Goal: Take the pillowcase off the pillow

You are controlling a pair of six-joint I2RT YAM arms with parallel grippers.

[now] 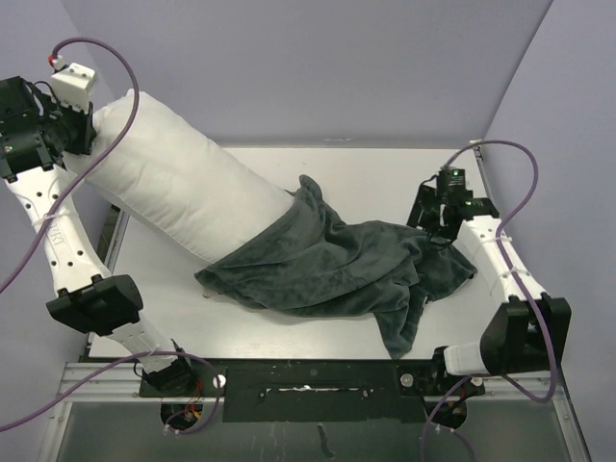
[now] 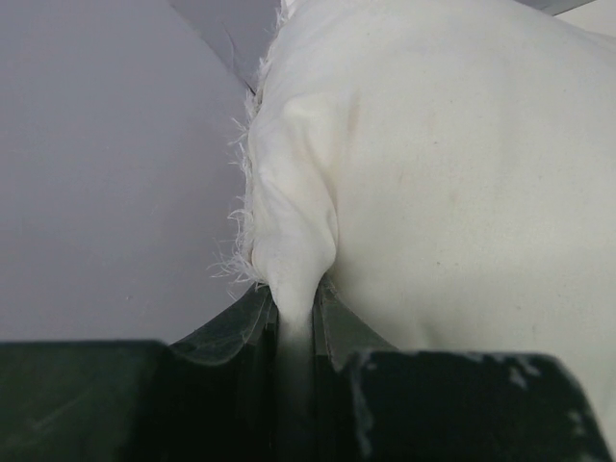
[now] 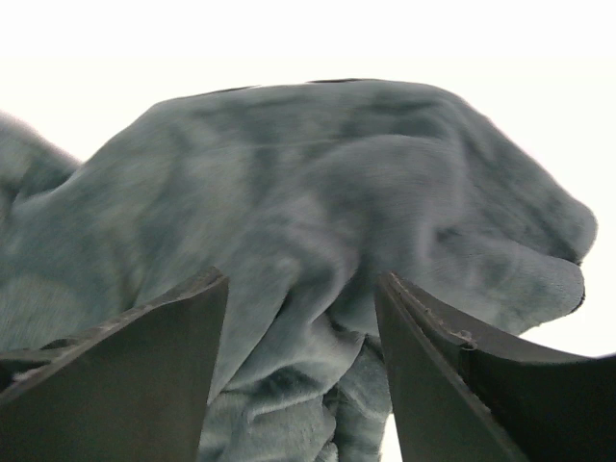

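The white pillow slants from the upper left down to the table's middle. Its lower end is still inside the dark grey-green fleece pillowcase, which lies bunched across the table's centre and right; no zebra face shows. My left gripper is raised at the far left and shut on the pillow's upper corner, pinched between its jaws. My right gripper is open, its jaws spread over the pillowcase's right-hand folds, with nothing between the fingers.
The white table is walled by purple panels at the back and right. A black rail runs along the near edge between the arm bases. Purple cables loop off both arms.
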